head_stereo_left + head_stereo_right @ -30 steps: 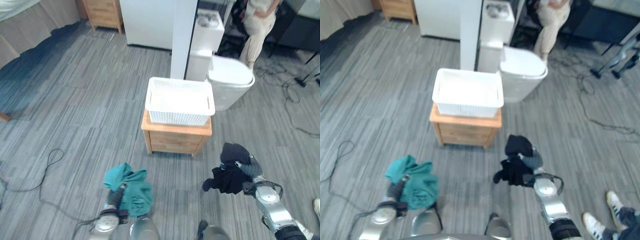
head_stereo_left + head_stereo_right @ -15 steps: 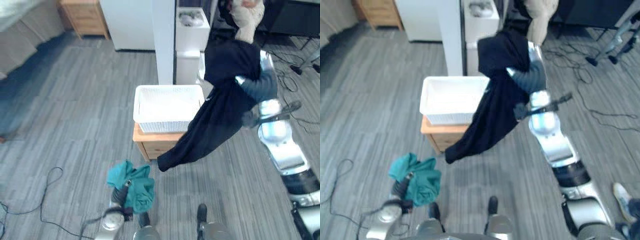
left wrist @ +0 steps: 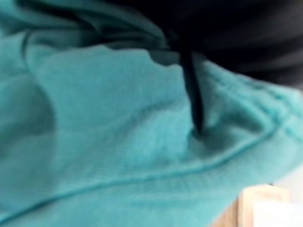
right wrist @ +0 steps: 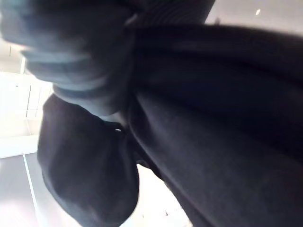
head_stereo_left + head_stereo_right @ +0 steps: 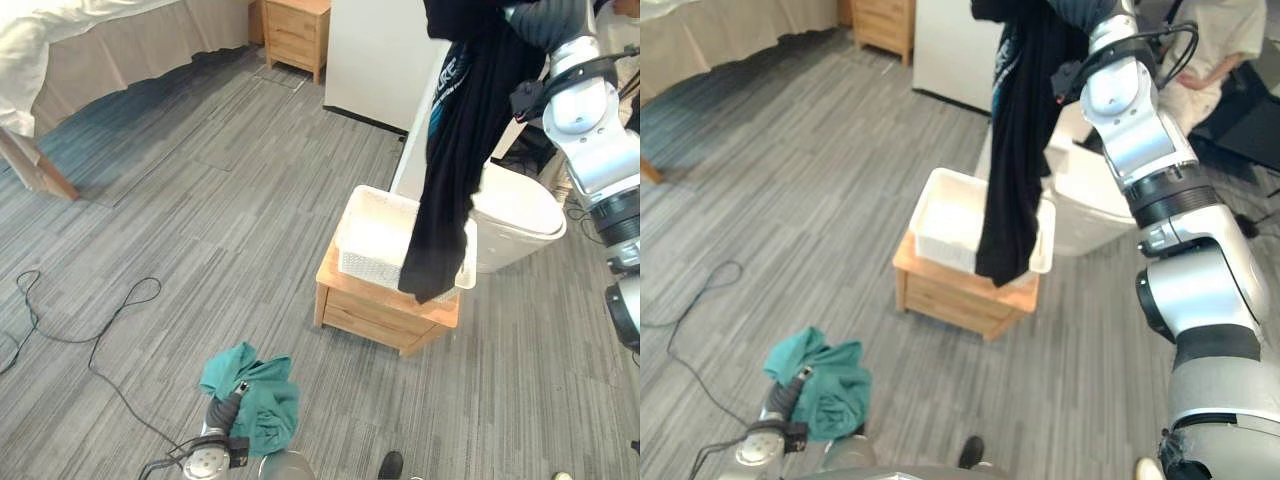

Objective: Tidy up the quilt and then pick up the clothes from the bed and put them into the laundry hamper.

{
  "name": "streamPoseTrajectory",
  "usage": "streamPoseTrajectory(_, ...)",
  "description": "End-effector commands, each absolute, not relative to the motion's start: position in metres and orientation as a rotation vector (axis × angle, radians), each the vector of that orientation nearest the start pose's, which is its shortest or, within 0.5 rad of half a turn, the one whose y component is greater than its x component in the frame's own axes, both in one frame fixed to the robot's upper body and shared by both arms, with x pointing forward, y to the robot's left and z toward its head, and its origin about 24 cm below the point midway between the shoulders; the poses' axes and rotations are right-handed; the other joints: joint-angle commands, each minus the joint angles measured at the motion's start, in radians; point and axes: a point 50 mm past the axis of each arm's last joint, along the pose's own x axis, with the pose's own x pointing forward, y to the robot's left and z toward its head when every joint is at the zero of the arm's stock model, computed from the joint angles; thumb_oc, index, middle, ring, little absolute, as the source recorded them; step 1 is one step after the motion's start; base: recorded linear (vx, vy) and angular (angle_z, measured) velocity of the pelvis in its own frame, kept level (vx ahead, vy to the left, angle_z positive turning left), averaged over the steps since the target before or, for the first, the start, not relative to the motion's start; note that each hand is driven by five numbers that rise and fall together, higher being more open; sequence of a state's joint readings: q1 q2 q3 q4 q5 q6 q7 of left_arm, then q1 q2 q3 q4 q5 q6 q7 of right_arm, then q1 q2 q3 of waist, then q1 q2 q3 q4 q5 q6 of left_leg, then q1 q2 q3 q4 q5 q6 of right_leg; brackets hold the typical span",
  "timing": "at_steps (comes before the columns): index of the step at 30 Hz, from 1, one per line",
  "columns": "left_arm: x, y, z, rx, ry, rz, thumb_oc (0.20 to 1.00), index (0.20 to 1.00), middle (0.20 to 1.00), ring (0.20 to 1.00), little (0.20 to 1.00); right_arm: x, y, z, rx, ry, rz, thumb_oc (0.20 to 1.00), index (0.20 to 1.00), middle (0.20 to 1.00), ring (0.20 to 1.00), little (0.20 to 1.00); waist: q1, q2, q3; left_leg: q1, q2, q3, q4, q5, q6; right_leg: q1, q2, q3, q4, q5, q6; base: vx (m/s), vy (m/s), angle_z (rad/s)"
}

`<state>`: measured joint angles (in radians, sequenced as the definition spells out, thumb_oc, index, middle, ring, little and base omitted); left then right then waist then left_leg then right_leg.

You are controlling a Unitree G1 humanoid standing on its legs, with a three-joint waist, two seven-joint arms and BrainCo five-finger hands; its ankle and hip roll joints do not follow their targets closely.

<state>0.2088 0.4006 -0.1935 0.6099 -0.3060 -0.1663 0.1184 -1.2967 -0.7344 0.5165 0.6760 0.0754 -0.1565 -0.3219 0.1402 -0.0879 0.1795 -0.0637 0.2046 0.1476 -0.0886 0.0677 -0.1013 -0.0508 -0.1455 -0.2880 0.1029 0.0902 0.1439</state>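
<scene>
**Black garment hangs over the hamper**

Grey striped flooring runs across the room, with one bed at the far left and a wooden nightstand behind it. One white hamper sits on a low wooden table mid-floor, a white toilet just beside it.

Two garments are in play. A black garment hangs from the raised right hand at the top of the head views. Its long axis is vertical, and its lower end points down over the hamper's right rim. In the right wrist view the hand's dark cover and the black cloth run together, so I cannot tell how its fingers stand.

A teal garment sits bunched low at the front, at the left hand. It is a crumpled lump with no clear long axis. The left wrist view shows teal folds pressed close against the camera. Whether the left fingers curl round the cloth cannot be told.

A person in light clothes shows at the far right.
</scene>
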Motion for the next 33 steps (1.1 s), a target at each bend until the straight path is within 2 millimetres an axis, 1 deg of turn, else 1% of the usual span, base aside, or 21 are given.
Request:
streamPoseTrajectory(1, 0.155, 0.268, -0.08, 0.224, 0.564, 0.196, 0.2, 0.2, 0.2, 0.2, 0.2, 0.359, -0.225, 0.395, -0.818, -0.855, -0.408, 0.2, 0.2, 0.2, 0.2, 0.2, 0.026, -0.009, 0.055, 0.137, 0.018, 0.0, 0.001, -0.065, -0.029, -0.105, -0.082, 0.021, 0.129, -0.07, 0.111, 0.11, -0.017, 0.29)
streamPoseTrajectory(2, 0.155, 0.268, -0.08, 0.224, 0.564, 0.196, 0.2, 0.2, 0.2, 0.2, 0.2, 0.359, -0.225, 0.395, -0.818, -0.855, -0.408, 0.2, 0.2, 0.2, 0.2, 0.2, 0.026, -0.009, 0.055, 0.137, 0.018, 0.0, 0.001, -0.065, -0.029, -0.105, -0.082, 0.021, 0.129, -0.07, 0.111, 0.2, -0.099, 0.25)
streamPoseTrajectory(3, 0.156, 0.272, -0.081, 0.221, 0.58, 0.207, 0.2, 0.2, 0.2, 0.2, 0.2, 0.359, -0.226, 0.397, -0.82, -0.846, -0.412, 0.2, 0.2, 0.2, 0.2, 0.2, 0.028, -0.017, 0.064, 0.146, 0.01, -0.015, 0.001, -0.074, -0.045, -0.109, -0.106, -0.015, -0.024, -0.043, 0.082, 0.34, -0.169, 0.23)
streamPoseTrajectory(5, 0.158, 0.277, -0.08, 0.218, 0.574, 0.225, 0.2, 0.2, 0.2, 0.2, 0.2, 0.357, -0.232, 0.401, -0.85, -0.837, -0.422, 0.2, 0.2, 0.2, 0.2, 0.2, 0.019, -0.018, 0.056, 0.167, 0.028, -0.033, 0.001, -0.101, -0.074, -0.088, -0.118, -0.044, -0.159, -0.008, 0.085, 0.47, -0.221, 0.29)
streamPoseTrajectory(7, 0.151, 0.278, -0.085, 0.199, 0.597, 0.251, 0.2, 0.2, 0.2, 0.2, 0.2, 0.358, -0.224, 0.399, -0.845, -0.846, -0.393, 0.2, 0.2, 0.2, 0.2, 0.2, 0.011, -0.026, 0.044, 0.198, 0.045, -0.025, 0.042, -0.12, -0.088, -0.08, -0.132, -0.042, -0.167, 0.013, 0.074, 0.43, -0.191, 0.45)
streamPoseTrajectory(9, 0.152, 0.277, -0.083, 0.181, 0.581, 0.265, 0.2, 0.2, 0.2, 0.2, 0.2, 0.359, -0.209, 0.399, -0.856, -0.877, -0.344, 0.2, 0.2, 0.2, 0.2, 0.2, 0.017, -0.008, 0.053, 0.151, 0.081, -0.037, 0.229, -0.078, -0.108, -0.028, -0.096, -0.046, -0.176, -0.006, 0.035, 0.32, -0.234, 0.36)
streamPoseTrajectory(10, 0.16, 0.275, -0.078, 0.158, 0.542, 0.276, 0.2, 0.2, 0.2, 0.2, 0.2, 0.358, -0.204, 0.398, -0.846, -0.897, -0.328, 0.2, 0.2, 0.2, 0.2, 0.2, 0.034, -0.007, 0.079, 0.04, 0.105, -0.059, 0.426, 0.018, -0.12, 0.027, -0.07, -0.076, -0.19, -0.041, -0.007, 0.26, -0.322, 0.16)
streamPoseTrajectory(13, 0.174, 0.262, -0.07, 0.133, 0.486, 0.242, 0.2, 0.2, 0.2, 0.2, 0.2, 0.361, -0.193, 0.383, -0.799, -0.893, -0.288, 0.2, 0.2, 0.2, 0.2, 0.2, 0.058, -0.015, 0.125, -0.086, 0.057, -0.062, 0.445, -0.033, -0.087, 0.066, -0.048, -0.06, -0.19, -0.085, -0.019, 0.26, -0.162, 0.17)
streamPoseTrajectory(14, 0.175, 0.259, -0.07, 0.132, 0.481, 0.232, 0.2, 0.2, 0.2, 0.2, 0.2, 0.362, -0.189, 0.372, -0.793, -0.888, -0.26, 0.2, 0.2, 0.2, 0.2, 0.2, 0.057, -0.013, 0.123, -0.084, 0.042, -0.059, 0.374, -0.058, -0.075, 0.064, -0.039, -0.049, -0.19, -0.095, -0.016, 0.23, 0.132, -0.22)
streamPoseTrajectory(15, 0.174, 0.257, -0.069, 0.125, 0.481, 0.233, 0.2, 0.2, 0.2, 0.2, 0.2, 0.359, -0.181, 0.35, -0.804, -0.889, -0.186, 0.2, 0.2, 0.2, 0.2, 0.2, 0.055, 0.012, 0.119, -0.097, 0.043, -0.068, 0.229, -0.017, -0.075, 0.07, -0.016, -0.026, -0.19, -0.112, -0.007, 0.25, 0.123, -0.39)
streamPoseTrajectory(16, 0.173, 0.257, -0.07, 0.127, 0.484, 0.232, 0.2, 0.2, 0.2, 0.2, 0.2, 0.358, -0.182, 0.348, -0.804, -0.885, -0.187, 0.2, 0.2, 0.2, 0.2, 0.2, 0.059, 0.011, 0.118, -0.087, 0.044, -0.065, 0.216, -0.012, -0.076, 0.073, -0.015, -0.024, -0.19, -0.114, -0.008, 0.23, 0.163, -0.55)
streamPoseTrajectory(17, 0.17, 0.255, -0.073, 0.128, 0.508, 0.222, 0.2, 0.2, 0.2, 0.2, 0.2, 0.359, -0.167, 0.318, -0.732, -0.852, -0.1, 0.2, 0.2, 0.2, 0.2, 0.2, 0.038, 0.027, 0.112, -0.046, 0.058, -0.045, 0.126, -0.003, -0.075, 0.086, 0.002, -0.019, -0.19, -0.126, -0.005, 0.09, 0.05, -0.57)
streamPoseTrajectory(21, 0.165, 0.25, -0.076, 0.141, 0.529, 0.196, 0.2, 0.2, 0.2, 0.2, 0.2, 0.349, -0.135, 0.272, -0.683, -0.823, 0.05, 0.2, 0.2, 0.2, 0.2, 0.2, 0.011, 0.025, 0.097, 0.017, 0.052, -0.019, 0.082, -0.007, -0.067, 0.096, 0.001, 0.0, -0.19, -0.115, 0.001, 0.09, 0.082, -0.47)
streamPoseTrajectory(23, 0.163, 0.244, -0.078, 0.148, 0.535, 0.184, 0.2, 0.2, 0.2, 0.2, 0.2, 0.336, -0.111, 0.216, -0.607, -0.717, 0.177, 0.2, 0.2, 0.2, 0.2, 0.2, -0.017, 0.027, 0.093, 0.067, 0.04, 0.012, 0.044, -0.012, -0.057, 0.093, -0.011, 0.031, -0.19, -0.098, 0.01, 0.07, 0.143, 0.06)
streamPoseTrajectory(24, 0.164, 0.243, -0.078, 0.152, 0.534, 0.182, 0.2, 0.2, 0.2, 0.2, 0.2, 0.334, -0.106, 0.193, -0.602, -0.65, 0.212, 0.2, 0.2, 0.2, 0.2, 0.2, -0.019, 0.028, 0.09, 0.082, 0.038, 0.02, 0.032, -0.013, -0.054, 0.094, -0.016, 0.037, -0.19, -0.095, 0.012, 0.06, 0.112, -0.01)
streamPoseTrajectory(25, 0.163, 0.244, -0.078, 0.153, 0.536, 0.182, 0.2, 0.2, 0.2, 0.2, 0.2, 0.334, -0.106, 0.192, -0.602, -0.648, 0.213, 0.2, 0.2, 0.2, 0.2, 0.2, -0.018, 0.027, 0.089, 0.085, 0.037, 0.022, 0.029, -0.012, -0.054, 0.094, -0.016, 0.038, -0.19, -0.096, 0.012, 0.05, 0.085, -0.21)
streamPoseTrajectory(26, 0.167, 0.244, -0.074, 0.161, 0.51, 0.18, 0.2, 0.2, 0.2, 0.2, 0.2, 0.333, -0.106, 0.16, -0.619, -0.532, 0.253, 0.2, 0.2, 0.2, 0.2, 0.2, -0.025, 0.029, 0.09, 0.097, 0.033, 0.034, 0.019, -0.018, -0.051, 0.094, -0.027, 0.043, -0.19, -0.09, 0.02, 0.02, 0.053, -0.23)
streamPoseTrajectory(27, 0.167, 0.245, -0.074, 0.162, 0.511, 0.181, 0.2, 0.2, 0.2, 0.2, 0.2, 0.333, -0.105, 0.159, -0.618, -0.531, 0.253, 0.2, 0.2, 0.2, 0.2, 0.2, -0.025, 0.028, 0.089, 0.097, 0.033, 0.035, 0.019, -0.019, -0.051, 0.094, -0.027, 0.044, -0.19, -0.091, 0.02, 0.03, 0.067, -0.24)
streamPoseTrajectory(28, 0.17, 0.245, -0.07, 0.171, 0.489, 0.176, 0.2, 0.2, 0.2, 0.2, 0.2, 0.332, -0.105, 0.14, -0.638, -0.461, 0.283, 0.467, 0.467, 0.467, 0.467, 0.467, -0.028, 0.03, 0.089, 0.1, 0.031, 0.038, 0.014, -0.02, -0.051, 0.092, -0.032, 0.042, -0.19, -0.088, 0.023, 0.02, 0.028, -0.12)
streamPoseTrajectory(29, 0.175, 0.247, -0.064, 0.186, 0.457, 0.168, 0.2, 0.2, 0.2, 0.2, 0.2, 0.332, -0.106, 0.127, -0.663, -0.406, 0.301, 1.0, 1.0, 1.0, 1.0, 1.0, -0.029, 0.031, 0.09, 0.099, 0.029, 0.039, 0.011, -0.02, -0.052, 0.09, -0.037, 0.04, -0.19, -0.086, 0.026, 0.02, 0.035, -0.06)
streamPoseTrajectory(33, 0.206, 0.252, -0.018, 0.271, 0.227, 0.136, 0.2, 0.2, 0.2, 0.2, 0.2, 0.339, -0.119, 0.098, -0.746, -0.268, 0.278, 1.0, 1.0, 1.0, 1.0, 1.0, -0.037, 0.034, 0.088, 0.099, 0.023, 0.038, 0.003, -0.02, -0.054, 0.084, -0.053, 0.042, -0.19, -0.077, 0.036, -0.01, 0.017, -0.01)
